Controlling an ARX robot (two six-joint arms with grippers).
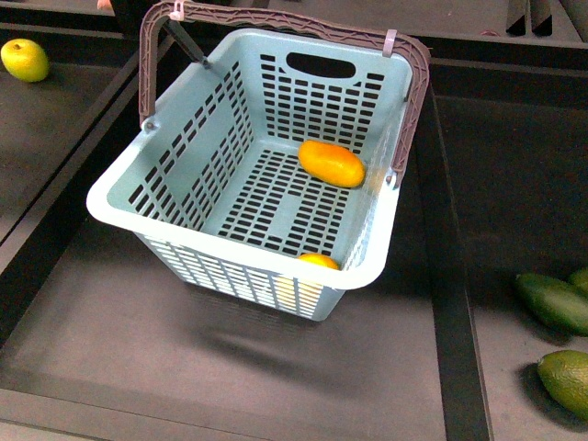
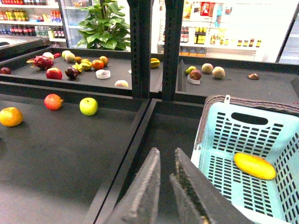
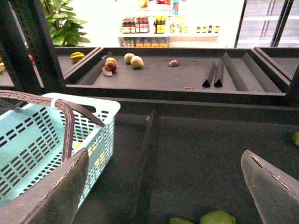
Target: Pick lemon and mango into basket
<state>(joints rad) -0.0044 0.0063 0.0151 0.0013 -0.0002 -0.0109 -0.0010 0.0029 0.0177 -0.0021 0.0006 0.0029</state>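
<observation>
In the front view, the avocados (image 1: 556,303) lie nearest, at lower right, outside the basket (image 1: 129,207). The basket sits mid-frame holding the mango (image 1: 332,163) on its slotted floor toward the upper right, and the lemon (image 1: 318,261) tucked against the near wall, half hidden by the rim. Neither arm shows here.

In the left wrist view, the left gripper (image 2: 167,186) fills the lower centre, fingers nearly pressed together and empty. The basket sits at right, close by; a careless swing could clip its rim and tip it.

In the right wrist view, the right gripper (image 3: 163,186) is spread wide, holding nothing, with the basket at left.
</observation>
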